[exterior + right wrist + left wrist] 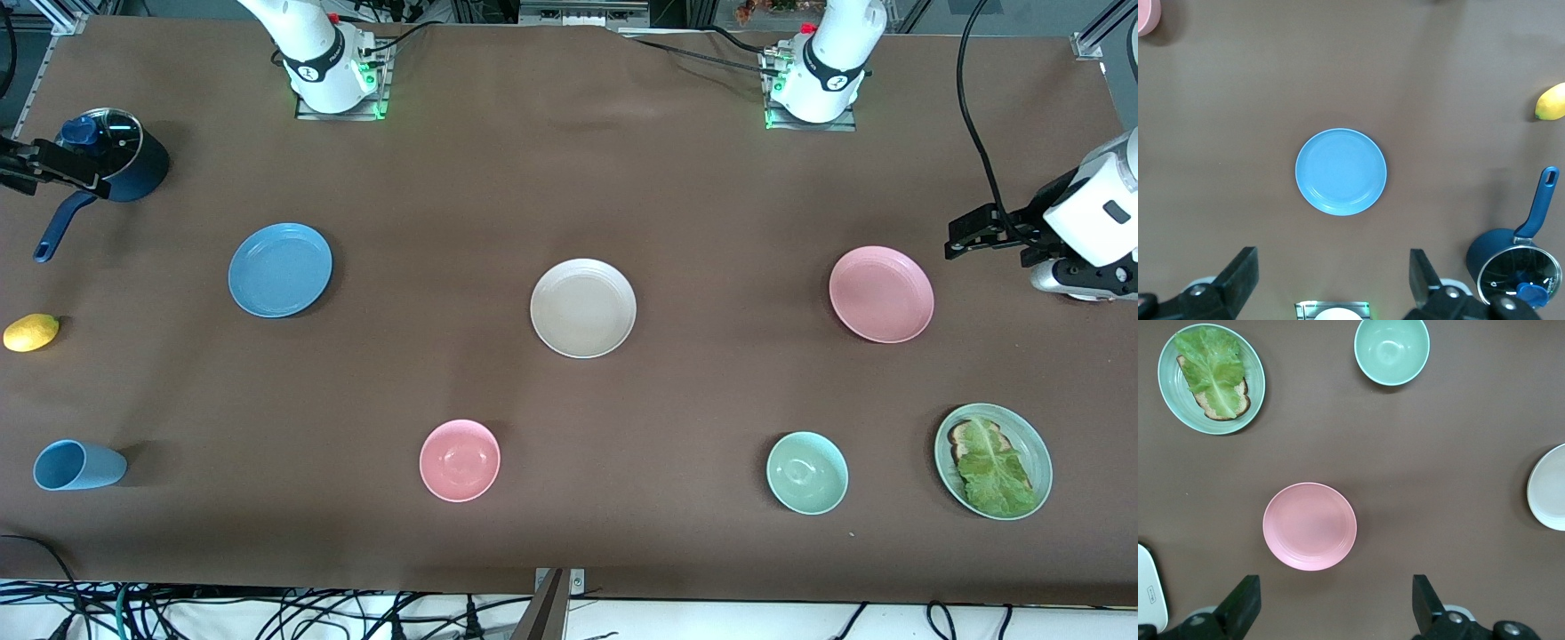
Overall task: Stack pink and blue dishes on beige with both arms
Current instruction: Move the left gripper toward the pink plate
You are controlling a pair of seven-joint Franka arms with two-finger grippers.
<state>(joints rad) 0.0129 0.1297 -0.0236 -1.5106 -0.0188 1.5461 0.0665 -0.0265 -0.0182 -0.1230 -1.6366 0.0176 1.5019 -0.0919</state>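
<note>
In the front view, the right gripper is cut off at the picture's edge beside the dark blue pot, so only part of its black body is seen and the spread of its fingers there cannot be judged. The left arm's white wrist, beside the pink plate, is likewise cropped by the edge. In the left wrist view, the beige plate is shown only as a partial arc, and the bases of the left gripper are cut away. In the right wrist view, the pink bowl is reduced to a sliver at a corner, and the lemon is clipped by the border. The toast under the lettuce is mostly covered.
</note>
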